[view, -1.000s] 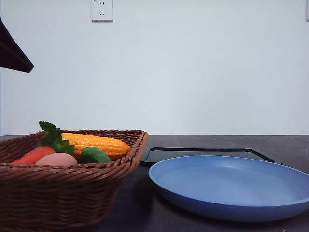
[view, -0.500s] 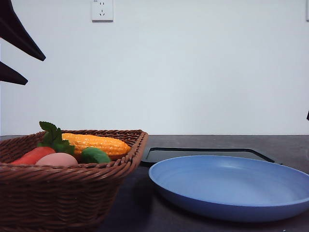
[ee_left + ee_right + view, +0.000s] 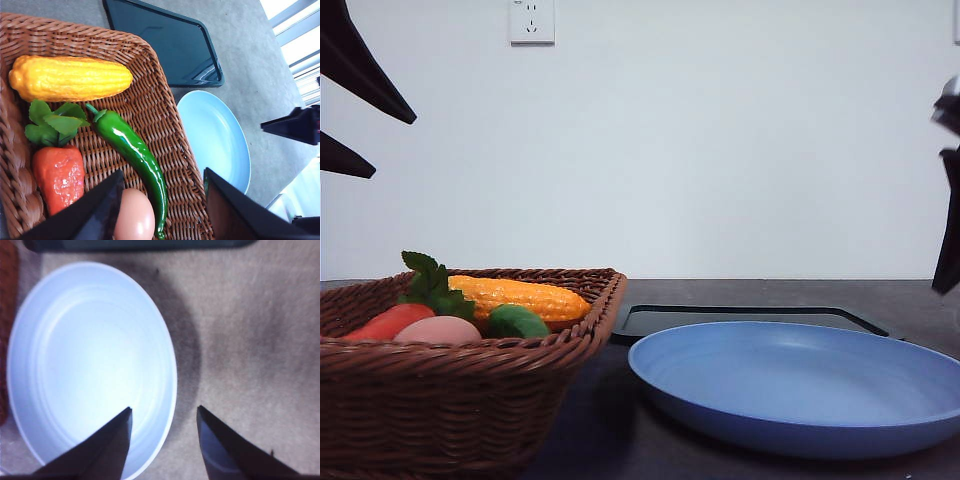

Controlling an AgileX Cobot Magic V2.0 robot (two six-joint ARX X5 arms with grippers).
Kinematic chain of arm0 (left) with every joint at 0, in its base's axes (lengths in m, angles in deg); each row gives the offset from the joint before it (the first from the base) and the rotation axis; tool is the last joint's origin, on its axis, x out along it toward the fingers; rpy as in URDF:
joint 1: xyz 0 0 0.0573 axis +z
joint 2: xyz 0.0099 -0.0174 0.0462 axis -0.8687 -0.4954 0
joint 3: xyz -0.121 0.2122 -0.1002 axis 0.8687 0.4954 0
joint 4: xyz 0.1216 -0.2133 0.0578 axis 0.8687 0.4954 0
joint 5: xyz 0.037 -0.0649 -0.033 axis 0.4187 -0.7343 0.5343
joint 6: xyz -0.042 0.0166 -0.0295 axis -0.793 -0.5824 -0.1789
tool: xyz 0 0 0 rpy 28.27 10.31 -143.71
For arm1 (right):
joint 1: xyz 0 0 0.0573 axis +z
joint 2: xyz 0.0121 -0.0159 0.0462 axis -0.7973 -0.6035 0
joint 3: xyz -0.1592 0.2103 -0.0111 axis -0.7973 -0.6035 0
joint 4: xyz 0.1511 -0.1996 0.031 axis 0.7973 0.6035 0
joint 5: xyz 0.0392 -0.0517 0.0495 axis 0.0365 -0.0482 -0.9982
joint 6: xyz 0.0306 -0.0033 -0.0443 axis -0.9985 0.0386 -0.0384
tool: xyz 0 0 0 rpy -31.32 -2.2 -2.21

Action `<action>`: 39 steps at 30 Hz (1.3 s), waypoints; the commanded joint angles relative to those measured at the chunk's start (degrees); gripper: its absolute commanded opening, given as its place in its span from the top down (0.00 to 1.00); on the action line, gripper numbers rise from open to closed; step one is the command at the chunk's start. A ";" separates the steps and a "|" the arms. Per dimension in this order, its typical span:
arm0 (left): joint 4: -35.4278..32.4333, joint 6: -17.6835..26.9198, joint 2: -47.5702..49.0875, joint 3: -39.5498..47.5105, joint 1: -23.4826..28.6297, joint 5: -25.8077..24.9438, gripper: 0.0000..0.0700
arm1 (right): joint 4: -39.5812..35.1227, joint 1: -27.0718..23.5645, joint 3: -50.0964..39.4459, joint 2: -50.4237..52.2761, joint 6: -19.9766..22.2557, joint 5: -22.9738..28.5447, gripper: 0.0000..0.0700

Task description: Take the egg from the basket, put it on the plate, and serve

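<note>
Hovering above the basket [image 3: 150,65], your left gripper [image 3: 162,200] has jaws wide, empty; egg [image 3: 134,217] lies beside the green pepper [image 3: 132,150]. Right gripper [image 3: 162,427], jaws wide, sits over the plate [image 3: 90,365] rim.

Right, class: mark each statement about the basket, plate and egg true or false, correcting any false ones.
1. The small pinkish-tan egg lies in the brown woven wicker basket. True.
2. The round light-blue plate holds a vegetable. False: nothing lies on it.
3. The left gripper has its fingers apart above the basket. True.
4. The flat black tray sits in front of the plate. False: behind it.
</note>
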 commanded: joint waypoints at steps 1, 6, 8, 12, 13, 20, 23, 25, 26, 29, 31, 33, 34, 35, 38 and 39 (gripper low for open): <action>-0.21 0.57 -0.39 -0.81 -0.17 -0.13 0.53 | -0.71 0.76 0.68 -1.99 0.28 0.07 0.62; -0.20 0.57 -0.39 -0.81 -0.17 -0.13 0.53 | -3.05 2.88 0.68 -6.80 0.23 0.08 0.62; -0.20 0.58 -0.39 -0.81 -0.17 -0.13 0.53 | -4.07 3.60 0.68 -8.65 -0.14 0.08 0.63; -0.23 0.81 -0.39 -0.81 -0.17 -0.13 0.53 | -5.96 4.31 0.68 -12.05 -0.87 0.06 0.70; -0.21 0.81 -0.39 -0.81 -0.17 -0.13 0.53 | -6.20 4.34 0.68 -12.73 -0.98 0.04 0.72; -0.20 0.84 -0.39 -0.81 -0.17 -0.13 0.53 | -7.64 4.35 0.68 -15.57 -0.88 0.06 0.91; -0.18 0.83 -0.39 -0.81 -0.17 -0.13 0.53 | -7.91 4.35 0.68 -15.45 -0.81 0.03 1.00; -0.20 0.83 -0.39 -0.81 -0.17 -0.13 0.53 | -7.58 4.35 0.69 -15.34 -0.79 0.00 1.00; -0.19 0.84 -0.39 -0.81 -0.17 -0.13 0.53 | -7.28 4.34 0.70 -15.21 -0.79 -0.03 1.00; -0.05 0.83 -0.39 -0.81 -0.20 -0.13 0.52 | -5.95 4.23 0.70 -13.96 -0.72 -0.14 1.00; 0.08 0.83 -0.39 -0.81 -0.42 -0.13 0.49 | -4.99 4.22 0.70 -12.18 -0.59 -0.14 1.00; 0.10 0.85 -0.39 -0.81 -0.96 -0.13 0.43 | -4.19 4.22 0.70 -10.05 -0.57 -0.08 1.00; 0.10 0.92 -0.41 -0.81 -1.32 -0.13 0.42 | -3.76 4.22 0.70 -8.62 -0.60 0.00 1.00; 0.11 0.98 -0.42 -0.81 -1.69 -0.12 0.41 | -3.32 4.22 0.70 -7.15 -0.67 0.05 1.00; 0.22 0.73 -0.42 -0.82 -3.19 -0.11 0.41 | -1.93 4.17 0.72 -2.46 -1.04 0.07 1.00; 0.29 0.23 -0.42 -0.85 -3.89 -0.11 0.41 | -1.44 4.16 0.72 -0.88 -1.07 0.08 1.00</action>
